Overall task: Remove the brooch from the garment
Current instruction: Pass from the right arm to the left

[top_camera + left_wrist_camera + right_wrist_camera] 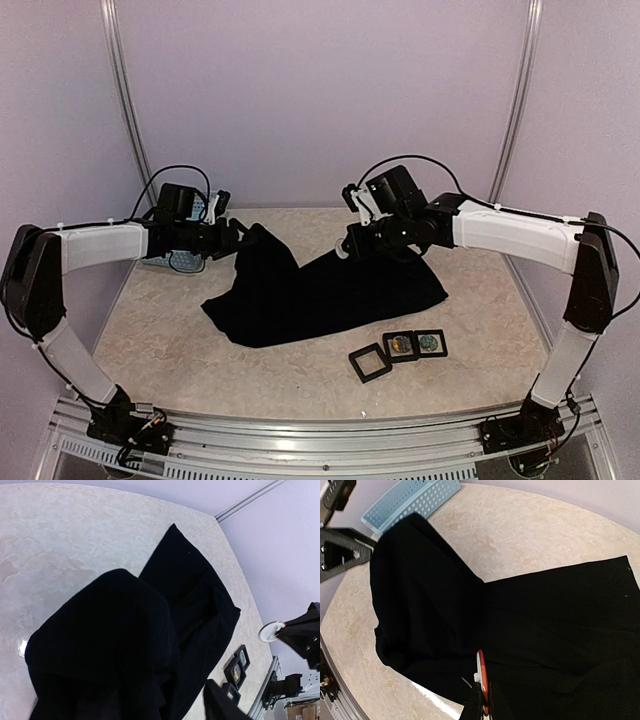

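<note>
The black garment (pixel 330 295) lies spread over the middle of the table, with one corner pulled up into a peak on the left. The brooch (pixel 481 672) is a round orange and white disc seen edge-on, clear of the cloth. My right gripper (pixel 484 700) is shut on it, just above the garment (pixel 545 630). From the left wrist the brooch (pixel 270 631) shows at the far right. My left gripper (pixel 236 238) is at the raised corner. Fabric (pixel 125 630) bulges over its jaws; one finger (pixel 222 705) shows well off to the side, so the jaws stand apart.
A light-blue basket (pixel 410 502) sits at the back left, behind the left arm. Three small black square frames (pixel 369 362) (pixel 402 346) (pixel 431 343) lie in a row in front of the garment, near the right arm. Walls enclose the table.
</note>
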{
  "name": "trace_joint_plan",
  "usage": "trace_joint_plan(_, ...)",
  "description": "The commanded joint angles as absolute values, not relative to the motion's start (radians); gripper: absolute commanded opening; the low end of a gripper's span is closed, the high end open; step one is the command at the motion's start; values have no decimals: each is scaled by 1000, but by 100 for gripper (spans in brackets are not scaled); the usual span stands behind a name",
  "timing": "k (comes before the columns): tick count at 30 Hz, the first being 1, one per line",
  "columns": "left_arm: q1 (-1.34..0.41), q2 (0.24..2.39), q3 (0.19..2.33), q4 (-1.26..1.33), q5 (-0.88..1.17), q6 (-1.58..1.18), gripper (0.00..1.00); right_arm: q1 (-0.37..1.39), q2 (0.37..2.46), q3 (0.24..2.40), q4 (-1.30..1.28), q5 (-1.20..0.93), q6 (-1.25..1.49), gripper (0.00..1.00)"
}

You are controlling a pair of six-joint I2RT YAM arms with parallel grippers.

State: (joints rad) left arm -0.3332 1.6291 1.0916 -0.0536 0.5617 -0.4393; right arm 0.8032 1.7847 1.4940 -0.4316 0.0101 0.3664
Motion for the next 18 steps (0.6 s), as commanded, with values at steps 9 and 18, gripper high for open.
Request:
trace_joint_plan(9,-314,1342,1071,-152,542,-302,98,670,1671,1421,-232,-472,389,0)
trace_joint_plan(18,-377,1320,1109,-202,1002,-364,91,696,1678,1450,-127,-710,490,0)
